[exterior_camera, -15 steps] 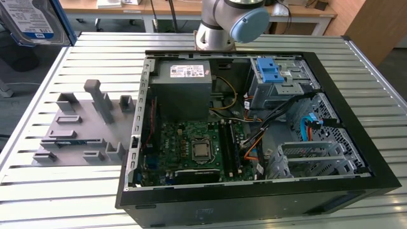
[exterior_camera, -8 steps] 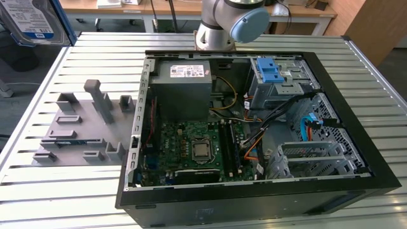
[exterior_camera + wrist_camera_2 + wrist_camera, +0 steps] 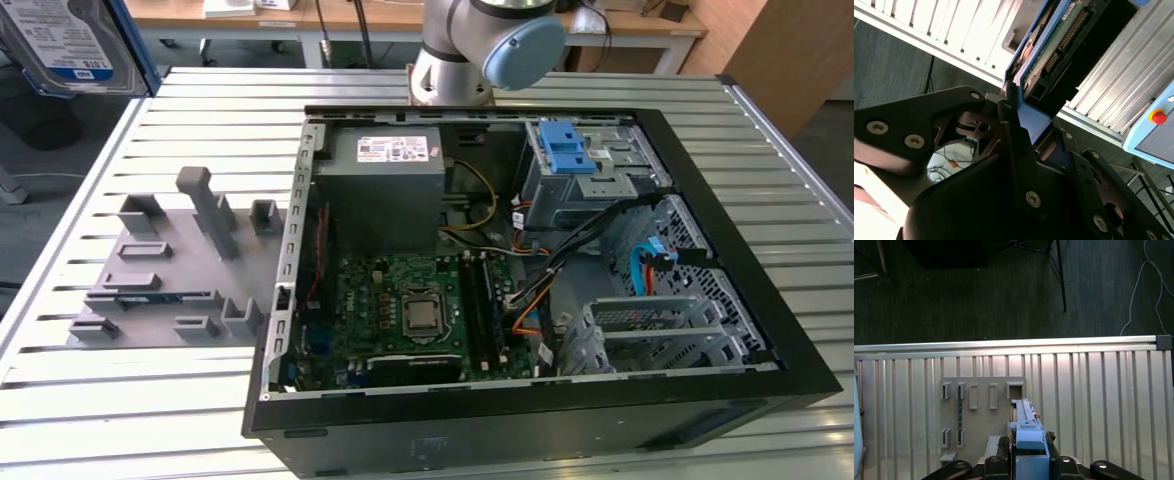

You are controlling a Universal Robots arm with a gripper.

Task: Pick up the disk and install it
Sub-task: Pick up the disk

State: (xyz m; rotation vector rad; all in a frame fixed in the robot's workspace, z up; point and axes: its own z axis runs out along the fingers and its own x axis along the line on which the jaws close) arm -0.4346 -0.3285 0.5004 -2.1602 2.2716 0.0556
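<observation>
The disk (image 3: 67, 45), silver with a white-and-blue label and a blue rail frame, hangs high at the exterior view's upper left, above the slatted table's left edge. In the second wrist view my gripper (image 3: 1035, 131) is shut on the disk (image 3: 1054, 47), its black fingers (image 3: 1010, 117) clamping the blue frame; the green circuit-board side shows. In the first wrist view the disk (image 3: 1026, 427) stands edge-on between my gripper (image 3: 1029, 460) pads, above the grey fixture plate (image 3: 984, 405). The open computer case (image 3: 747, 400) lies on the table, with its drive cage (image 3: 594, 175) at the far right inside.
A light-blue latch (image 3: 571, 150) tops the drive cage. The grey power-supply box (image 3: 384, 185), motherboard (image 3: 400, 310) and loose cables (image 3: 561, 250) fill the case. The grey fixture plate (image 3: 160, 270) with upright slots sits left of the case. My arm's base (image 3: 481, 50) stands behind it.
</observation>
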